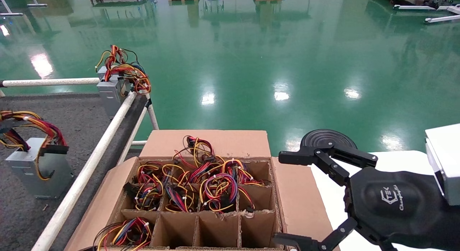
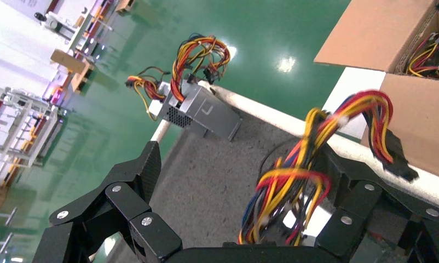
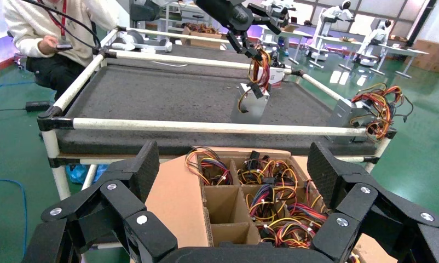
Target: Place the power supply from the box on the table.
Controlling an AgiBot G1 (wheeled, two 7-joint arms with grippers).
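With supply upright on table and left claw spread wide around its wires, lift straight up, slowly, to avoid snagging them or tipping it. Right claw, fingers apart, beside box: no call to move.

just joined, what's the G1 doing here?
Unloading the box onto the table. The left gripper is over the table, jaws open around the wires of a power supply standing there. A second unit stands at the far corner. The right gripper hovers open beside the box.
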